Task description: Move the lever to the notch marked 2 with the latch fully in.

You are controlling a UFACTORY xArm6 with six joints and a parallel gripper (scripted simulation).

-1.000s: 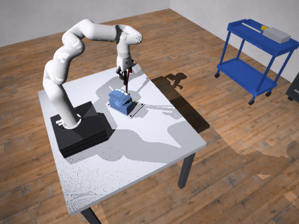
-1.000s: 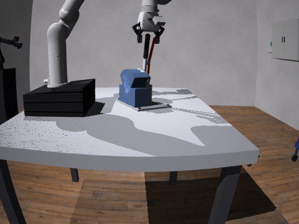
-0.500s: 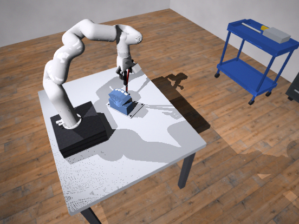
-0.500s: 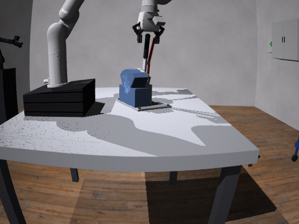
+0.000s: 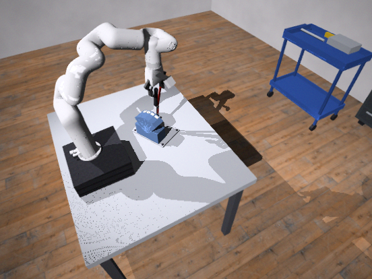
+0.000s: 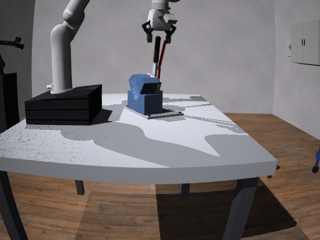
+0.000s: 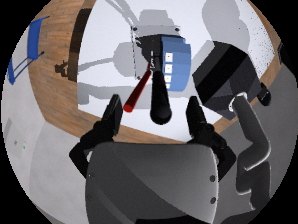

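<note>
Hovering wide apart and empty above the handle (image 6: 156,47) and red bar (image 6: 161,58), your claw (image 6: 158,37) has squeezed nothing; every step remains.

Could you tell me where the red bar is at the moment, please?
In the exterior view, the red bar rises from the blue housing mid-table, just right of the black handle; its top lies between the open gripper fingers, unsqueezed.
</note>
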